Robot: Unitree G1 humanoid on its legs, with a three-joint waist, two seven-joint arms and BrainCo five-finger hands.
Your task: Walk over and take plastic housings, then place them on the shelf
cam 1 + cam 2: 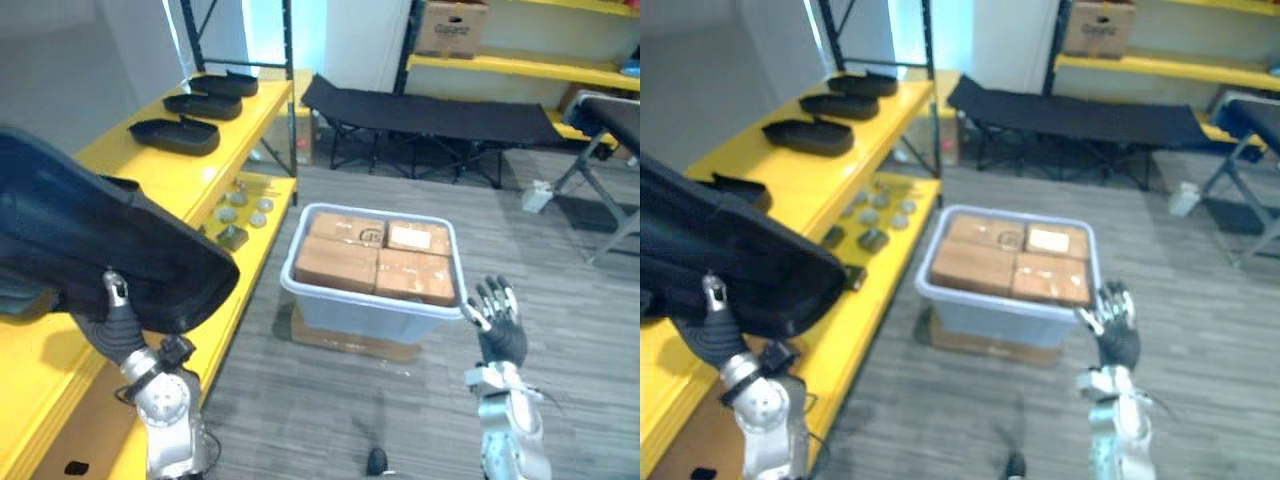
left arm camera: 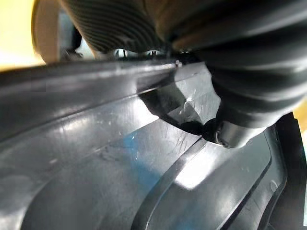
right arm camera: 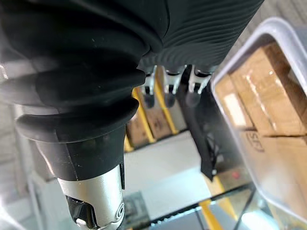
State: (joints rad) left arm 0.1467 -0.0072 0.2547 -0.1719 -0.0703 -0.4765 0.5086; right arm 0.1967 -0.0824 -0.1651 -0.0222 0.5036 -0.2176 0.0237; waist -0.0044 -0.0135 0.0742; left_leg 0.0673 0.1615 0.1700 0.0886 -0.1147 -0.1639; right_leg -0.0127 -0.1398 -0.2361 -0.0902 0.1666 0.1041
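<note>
Plastic housing (image 1: 90,235): large, black and glossy, held over the near end of the yellow shelf (image 1: 258,108), at the upper board's front edge. Cannot tell whether it touches the board. No marking legible on it.

Left hand (image 1: 116,305) grips the housing from below. Its thumb (image 2: 229,130) presses on the inner face and its fingers lie on the other side of the rim, so it pinches the rim.

Row of three housings (image 1: 176,135) lies on the upper board toward its far end, one behind another and apart. Small round metal parts (image 1: 243,205) sit on the lower board, near its front edge.

Right hand (image 1: 498,322): raised, fingers straight and spread, empty, just beside the near right corner of the clear tote (image 1: 370,310) on the floor.

Tote holds four cardboard cartons (image 1: 336,264), packed flush. One carries a white label (image 1: 410,237), another a round stamp (image 1: 370,236); the text is too small to read.

Cardboard box (image 1: 450,28) on the far shelf (image 1: 520,68) bears dark print, not legible.
</note>
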